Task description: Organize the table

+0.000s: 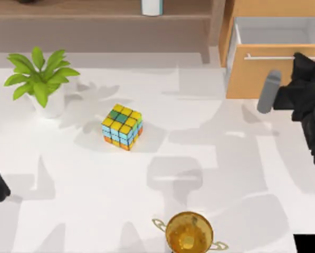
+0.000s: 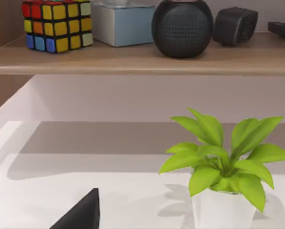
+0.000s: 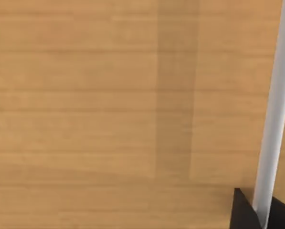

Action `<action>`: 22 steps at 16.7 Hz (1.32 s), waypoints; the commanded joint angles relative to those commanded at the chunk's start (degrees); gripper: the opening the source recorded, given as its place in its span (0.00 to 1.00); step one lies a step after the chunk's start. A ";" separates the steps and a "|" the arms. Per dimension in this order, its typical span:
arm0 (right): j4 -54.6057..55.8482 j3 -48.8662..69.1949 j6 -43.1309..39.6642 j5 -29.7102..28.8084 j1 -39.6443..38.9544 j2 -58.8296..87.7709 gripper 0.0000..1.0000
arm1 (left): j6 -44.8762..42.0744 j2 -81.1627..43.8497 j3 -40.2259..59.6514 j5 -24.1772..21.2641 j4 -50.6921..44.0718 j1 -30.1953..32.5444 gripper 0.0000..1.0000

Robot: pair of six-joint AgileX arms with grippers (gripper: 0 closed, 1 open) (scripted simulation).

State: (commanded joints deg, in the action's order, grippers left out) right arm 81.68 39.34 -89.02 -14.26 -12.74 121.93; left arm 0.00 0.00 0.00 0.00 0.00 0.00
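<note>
Right gripper [image 1: 305, 59]: at the drawer [image 1: 270, 74] front, fingers closed on its metal handle [image 3: 275, 109].
Table [image 1: 94, 200]: white, holding cube [image 1: 122, 127], plant [image 1: 41, 79], trophy [image 1: 189, 232].
Advice: pull straight, grip firm.
Left arm: parked at table's left edge; fingers cannot be told.

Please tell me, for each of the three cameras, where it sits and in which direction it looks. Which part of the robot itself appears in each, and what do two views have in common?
Top view: above the table, looking down; the right arm reaches to the open drawer, the left arm sits at the left edge.
Left wrist view: low over the table, facing the shelf and potted plant; a dark gripper tip shows.
Right wrist view: close against the drawer front, by its metal handle; the right gripper sits at the handle.
Shared: the plant appears in top and left wrist views.
</note>
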 joint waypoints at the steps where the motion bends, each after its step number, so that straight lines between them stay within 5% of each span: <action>1: -1.07 1.81 -0.08 0.30 0.34 0.68 0.00 | 0.00 0.00 0.00 0.00 0.00 0.00 1.00; 22: -13.77 23.90 0.12 3.02 3.17 9.91 0.00 | 0.00 0.00 0.00 0.00 0.00 0.00 1.00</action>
State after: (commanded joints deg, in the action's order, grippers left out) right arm 67.90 63.24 -88.90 -11.24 -9.57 131.84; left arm 0.00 0.00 0.00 0.00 0.00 0.00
